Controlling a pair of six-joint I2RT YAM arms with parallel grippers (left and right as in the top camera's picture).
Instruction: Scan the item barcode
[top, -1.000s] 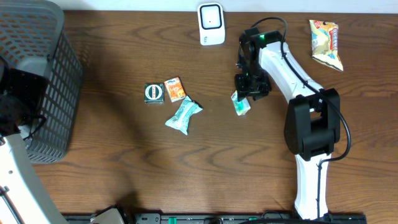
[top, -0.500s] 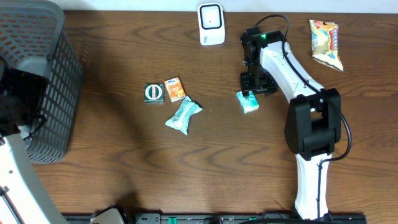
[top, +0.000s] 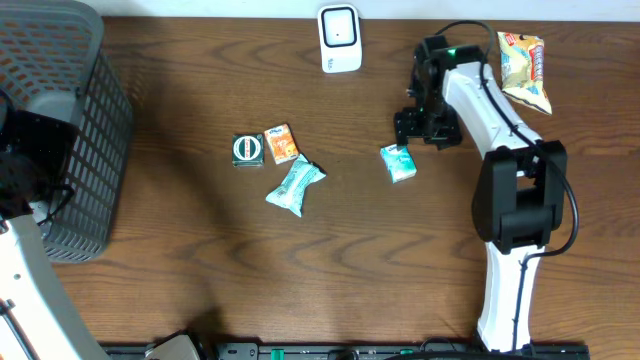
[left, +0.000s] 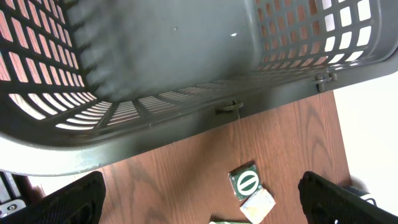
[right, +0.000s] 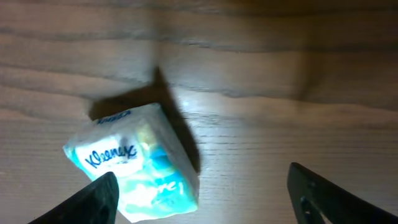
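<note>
Right pincer (right: 202, 193) spread wide, empty, near Kleenex pack (right: 134, 168) on dark wood-grain table (right: 280, 74); left pincer (left: 202, 199) likewise spread

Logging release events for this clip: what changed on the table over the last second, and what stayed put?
The right gripper let go of the Kleenex pack, opened, and drew back up and to the right in the overhead view. The pack now lies free on the table, slightly right of where it was held. The basket, scanner and snack bag stayed put.
</note>
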